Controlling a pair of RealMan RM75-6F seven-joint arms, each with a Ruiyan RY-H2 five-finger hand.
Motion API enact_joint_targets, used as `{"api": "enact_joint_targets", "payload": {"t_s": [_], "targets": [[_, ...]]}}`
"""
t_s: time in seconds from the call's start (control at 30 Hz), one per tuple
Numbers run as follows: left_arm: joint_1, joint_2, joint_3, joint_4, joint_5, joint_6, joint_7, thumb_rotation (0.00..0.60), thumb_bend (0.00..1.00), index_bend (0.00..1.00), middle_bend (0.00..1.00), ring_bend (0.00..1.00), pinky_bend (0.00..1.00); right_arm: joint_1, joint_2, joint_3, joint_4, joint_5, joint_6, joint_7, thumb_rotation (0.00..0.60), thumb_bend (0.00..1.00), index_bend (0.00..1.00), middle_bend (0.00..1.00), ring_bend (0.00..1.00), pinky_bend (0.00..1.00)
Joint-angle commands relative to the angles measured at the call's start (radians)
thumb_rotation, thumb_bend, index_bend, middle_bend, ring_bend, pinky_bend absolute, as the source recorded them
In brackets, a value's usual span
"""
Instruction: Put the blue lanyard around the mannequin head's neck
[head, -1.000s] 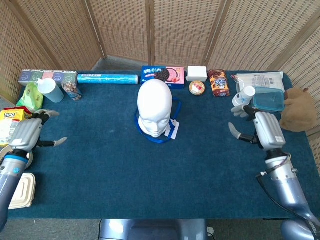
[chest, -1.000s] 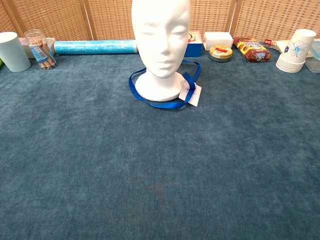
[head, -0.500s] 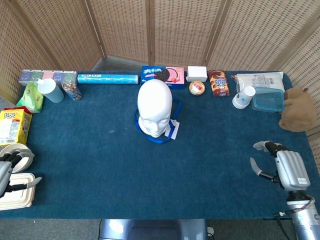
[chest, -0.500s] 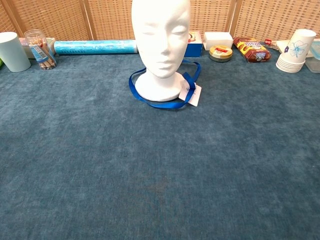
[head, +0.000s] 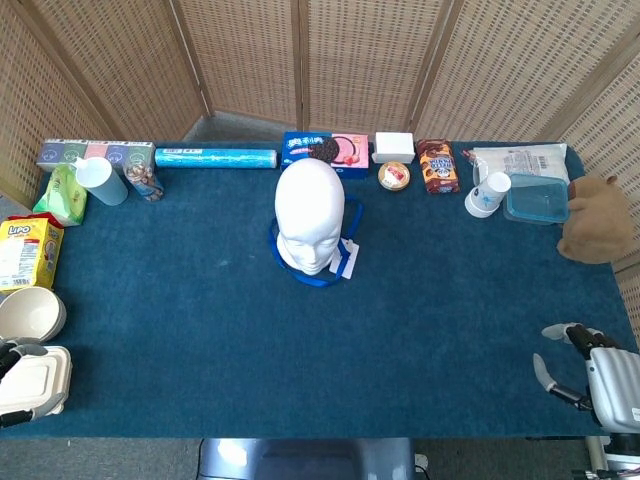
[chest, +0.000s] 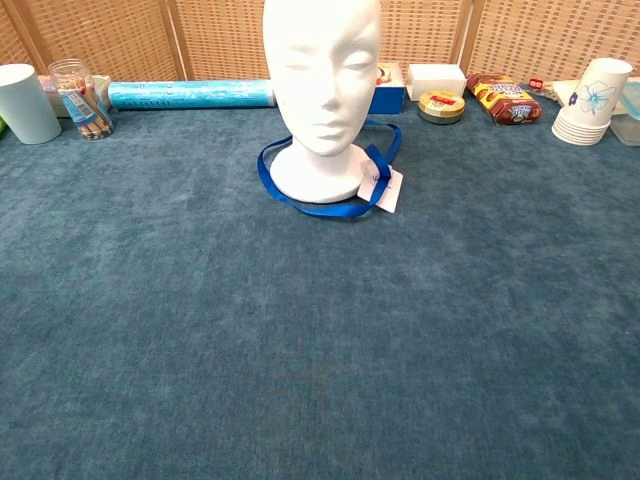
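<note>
The blue lanyard (chest: 327, 196) lies in a loop around the base of the white mannequin head (head: 310, 215) in the middle of the tabletop (head: 200, 330), while the right hand (head: 600, 375) is at the near right edge, fingers apart and empty, and the left hand (head: 8, 358) is too cut off to judge.

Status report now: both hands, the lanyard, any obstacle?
Right hand open, raised at table's near right edge; left hand barely in view, state unclear. Blue lanyard loops around mannequin head base. Nothing in the way.
</note>
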Motion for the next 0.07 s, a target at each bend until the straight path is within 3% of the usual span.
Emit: {"api": "enact_joint_targets", "payload": {"t_s": [0.03, 0.07], "targets": [[0.005, 0.003, -0.007, -0.006, -0.003, 0.000, 0.004, 0.400, 0.15, 0.32, 0.26, 0.19, 0.28, -0.006, 0.001, 0.003, 0.007, -0.001, -0.006, 0.013, 0.283, 0.44, 0.39, 0.42, 0.42, 0.43], [0.006, 0.004, -0.010, -0.008, -0.006, -0.002, 0.003, 0.401, 0.15, 0.32, 0.26, 0.19, 0.28, -0.008, 0.001, 0.006, 0.008, 0.001, -0.007, 0.015, 0.282, 0.44, 0.39, 0.42, 0.42, 0.43]]}}
